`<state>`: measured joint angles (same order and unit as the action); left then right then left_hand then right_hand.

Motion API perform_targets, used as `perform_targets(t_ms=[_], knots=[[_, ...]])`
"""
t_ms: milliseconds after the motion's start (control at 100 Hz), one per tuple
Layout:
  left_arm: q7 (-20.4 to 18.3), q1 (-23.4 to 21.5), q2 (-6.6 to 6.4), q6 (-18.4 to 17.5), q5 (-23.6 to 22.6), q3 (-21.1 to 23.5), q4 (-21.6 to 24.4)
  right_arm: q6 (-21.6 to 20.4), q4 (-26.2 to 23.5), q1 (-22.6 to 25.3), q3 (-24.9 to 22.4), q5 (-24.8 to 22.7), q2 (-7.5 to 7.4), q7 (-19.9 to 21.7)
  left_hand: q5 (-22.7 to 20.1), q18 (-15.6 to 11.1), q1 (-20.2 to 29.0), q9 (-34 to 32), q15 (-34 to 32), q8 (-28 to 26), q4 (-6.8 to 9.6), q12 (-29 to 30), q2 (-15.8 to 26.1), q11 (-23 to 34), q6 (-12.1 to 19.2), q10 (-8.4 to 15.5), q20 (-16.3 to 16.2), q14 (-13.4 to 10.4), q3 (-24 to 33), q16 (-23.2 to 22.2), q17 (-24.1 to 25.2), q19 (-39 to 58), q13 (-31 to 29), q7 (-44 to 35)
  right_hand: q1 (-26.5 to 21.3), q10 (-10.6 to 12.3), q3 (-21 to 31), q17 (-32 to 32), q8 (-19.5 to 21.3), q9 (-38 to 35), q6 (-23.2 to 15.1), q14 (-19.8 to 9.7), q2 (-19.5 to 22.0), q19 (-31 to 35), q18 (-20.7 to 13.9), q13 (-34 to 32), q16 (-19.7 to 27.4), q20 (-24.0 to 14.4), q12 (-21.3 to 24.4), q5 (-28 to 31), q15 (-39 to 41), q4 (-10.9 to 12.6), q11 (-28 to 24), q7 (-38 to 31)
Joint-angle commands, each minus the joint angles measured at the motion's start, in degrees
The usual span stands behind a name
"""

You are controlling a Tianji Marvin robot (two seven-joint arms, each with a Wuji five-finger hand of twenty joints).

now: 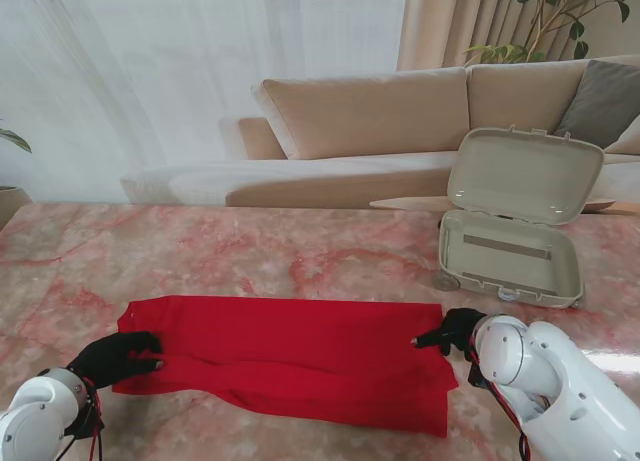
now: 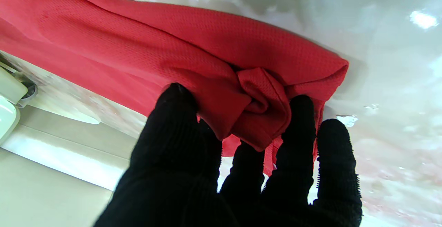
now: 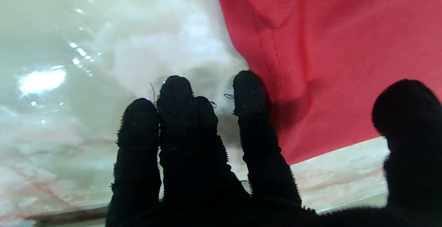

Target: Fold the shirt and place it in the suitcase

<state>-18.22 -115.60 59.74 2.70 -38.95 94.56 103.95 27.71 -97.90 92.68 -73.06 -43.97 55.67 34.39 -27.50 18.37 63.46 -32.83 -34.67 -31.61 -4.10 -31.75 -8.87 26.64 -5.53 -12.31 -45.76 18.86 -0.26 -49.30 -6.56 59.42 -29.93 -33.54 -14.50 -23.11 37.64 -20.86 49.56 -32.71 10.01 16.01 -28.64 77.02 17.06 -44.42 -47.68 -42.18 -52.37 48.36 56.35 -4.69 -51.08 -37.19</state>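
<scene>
On the marble table (image 1: 300,251) the red shirt (image 1: 300,356) lies folded in a long band, left hand (image 1: 118,358) pinching its bunched end, right hand (image 1: 455,329) spread, empty, at the other.

table (image 1: 250,246) bare beyond shirt (image 1: 300,351) except for suitcase | suitcase (image 1: 512,251) open, interior apparently unobstructed

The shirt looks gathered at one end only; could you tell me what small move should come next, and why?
Probably close the right hand on the shirt edge: its fingers lie spread there, gripping nothing, while the left hand already bunches its end.
</scene>
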Motion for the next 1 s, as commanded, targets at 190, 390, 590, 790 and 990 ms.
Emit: perform_targets(t_ms=[190,390,590,790,990], knots=[[-0.9,-1.3,0.34,0.6,0.2,-1.2,-2.4,0.8,4.0,1.4,2.4,2.6,0.53,0.9,-0.9,0.8,-0.7,0.2,4.1,0.1,1.04,1.6,2.4,-2.1,-1.0,0.3,0.1,-0.2,-1.2,4.0,0.8,-0.8,0.8,0.7,-9.0,5.9,-1.6,0.9,-5.8,1.3,-3.8,-1.6,-4.8,-0.6,0.5,2.7,-0.1,-0.7,4.7,-0.5,-1.3,2.0,9.2,8.3],[-0.9,-1.3,0.34,0.9,0.3,-1.4,-2.4,1.5,5.0,0.6,3.5,5.0,0.68,-0.3,-1.0,0.9,-0.7,0.2,4.1,0.1,1.03,1.6,2.2,-2.1,-0.8,0.4,0.1,-0.2,-1.2,4.0,0.9,-0.8,0.8,0.6,-16.0,6.2,-0.8,-25.1,-2.9,0.1,-4.5,-1.7,-6.4,-1.0,-9.0,2.4,0.3,-1.7,4.3,1.8,-1.0,2.5,7.4,3.5],[-0.9,-1.3,0.33,0.9,0.6,-1.6,-2.6,1.3,5.6,0.0,4.2,6.6,0.96,-1.6,-0.9,0.8,-0.6,0.2,4.2,0.1,1.03,1.6,2.0,-2.1,-0.8,0.5,0.1,-0.3,-1.2,4.0,0.8,-0.8,0.8,0.6,-19.7,7.0,7.7,-1.9,-7.4,-1.5,-6.4,-2.4,-11.2,-6.7,1.2,1.1,0.5,-7.1,4.0,0.1,-0.5,-3.1,5.8,-9.0],[-0.9,-1.4,0.34,1.1,0.8,-1.7,-2.6,0.9,6.2,0.0,4.4,8.3,1.75,-5.0,-0.9,0.8,-0.5,0.3,4.1,0.1,1.04,1.6,1.9,-2.1,-0.8,0.0,0.0,-0.3,-1.2,3.9,0.9,-0.8,0.7,0.5,-24.7,8.6,9.0,-3.1,-9.3,-6.0,-9.5,-3.2,-11.1,-0.7,1.1,-2.6,0.7,-2.9,3.5,-0.5,1.6,-4.1,3.2,-24.3],[-0.6,-1.5,0.39,1.3,1.0,-1.9,-2.8,-0.5,7.2,0.2,4.1,9.8,2.60,-8.5,-0.9,0.9,-0.2,0.3,4.1,0.2,1.08,1.6,1.5,-2.0,-1.0,0.4,0.0,-0.2,-1.1,3.9,0.8,-0.8,0.8,0.6,-24.0,10.2,16.8,-12.9,-9.6,-19.3,-9.4,-4.2,-18.0,5.4,1.2,-14.4,2.6,1.0,5.7,3.3,3.5,-1.2,2.8,-29.2]])
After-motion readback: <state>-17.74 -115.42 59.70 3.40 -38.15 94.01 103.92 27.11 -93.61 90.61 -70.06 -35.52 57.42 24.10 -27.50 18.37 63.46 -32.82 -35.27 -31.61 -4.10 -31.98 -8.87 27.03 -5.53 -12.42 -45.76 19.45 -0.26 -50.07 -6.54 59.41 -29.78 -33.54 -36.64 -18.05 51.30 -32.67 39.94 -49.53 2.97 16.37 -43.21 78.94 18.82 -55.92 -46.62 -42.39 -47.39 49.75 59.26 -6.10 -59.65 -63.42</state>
